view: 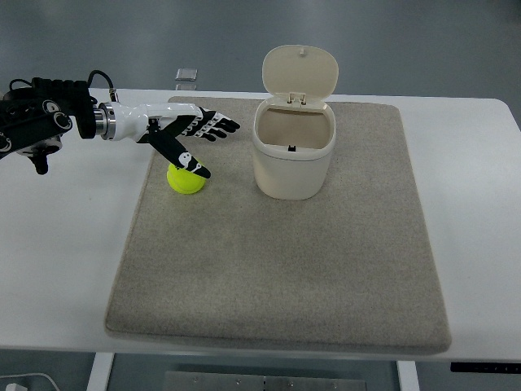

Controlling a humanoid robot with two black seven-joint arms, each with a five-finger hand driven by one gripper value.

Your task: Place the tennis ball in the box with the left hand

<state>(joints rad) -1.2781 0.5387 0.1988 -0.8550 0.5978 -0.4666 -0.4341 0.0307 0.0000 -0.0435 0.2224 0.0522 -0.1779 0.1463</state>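
Note:
A yellow-green tennis ball [186, 180] lies on the grey mat [285, 269], left of the box. The box is a cream bin [293, 155] with its hinged lid [300, 72] standing open at the back, and its inside looks empty. My left hand [195, 134], white with black fingers, reaches in from the left edge and hovers just above and behind the ball. Its fingers are spread flat toward the bin, while the thumb [189, 160] angles down over the ball's top. The hand holds nothing.
The mat covers most of a white table [65, 244]. A small grey square object [186, 75] sits at the table's far edge behind the hand. The table's front edge runs along the bottom of the view.

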